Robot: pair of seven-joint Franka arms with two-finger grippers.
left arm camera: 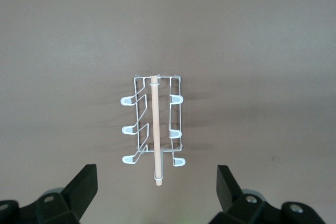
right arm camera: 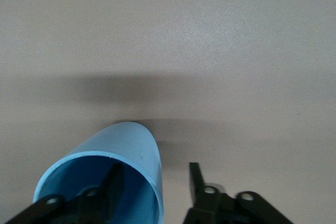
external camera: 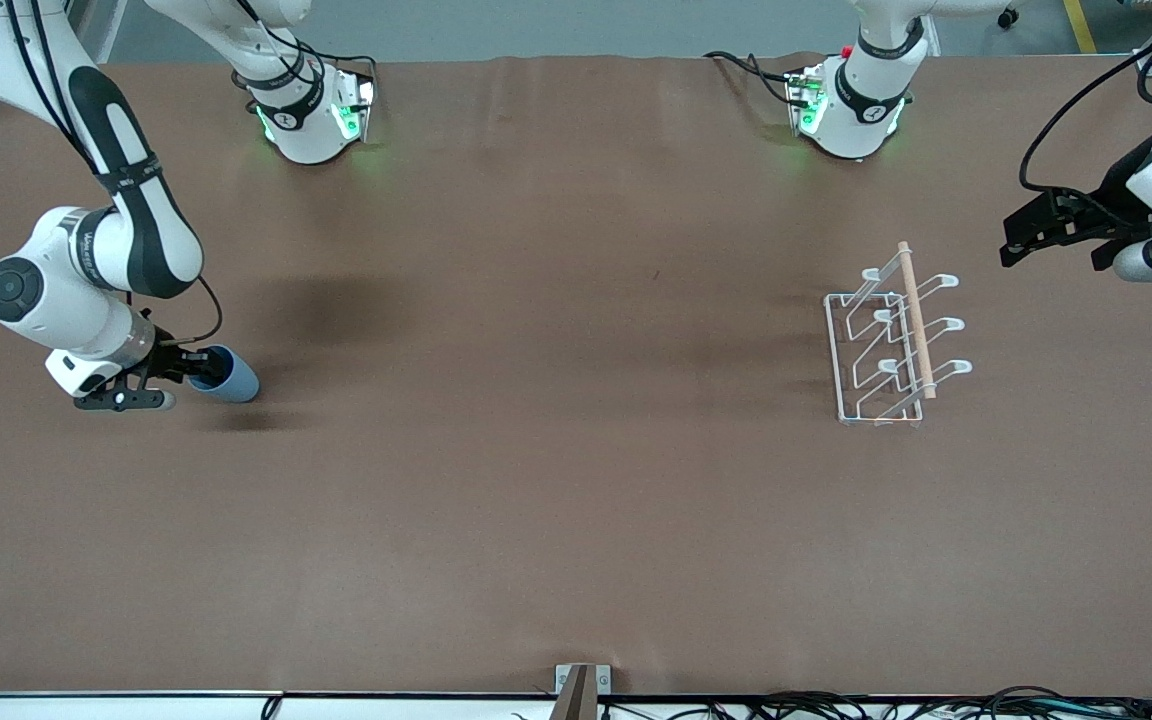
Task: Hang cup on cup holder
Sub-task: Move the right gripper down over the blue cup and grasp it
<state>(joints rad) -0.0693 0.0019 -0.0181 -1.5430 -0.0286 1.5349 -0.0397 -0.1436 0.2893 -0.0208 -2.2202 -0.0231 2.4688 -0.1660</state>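
Observation:
The light-blue cup point(external camera: 229, 378) stands upright on the brown table near the right arm's end, its open mouth toward my right gripper point(external camera: 179, 384). In the right wrist view the right gripper point(right arm camera: 155, 182) is open, one finger inside the cup point(right arm camera: 134, 145) and the other outside its wall, with gaps on both sides. The white wire cup holder point(external camera: 891, 345) with its wooden rod stands toward the left arm's end. My left gripper point(external camera: 1046, 250) waits open and empty in the air beside the holder; in the left wrist view the left gripper point(left arm camera: 156, 174) faces the holder point(left arm camera: 153, 129).
Both arm bases point(external camera: 311, 115) stand along the table's edge farthest from the front camera. A small bracket point(external camera: 581, 685) sits at the table's nearest edge, with cables beside it.

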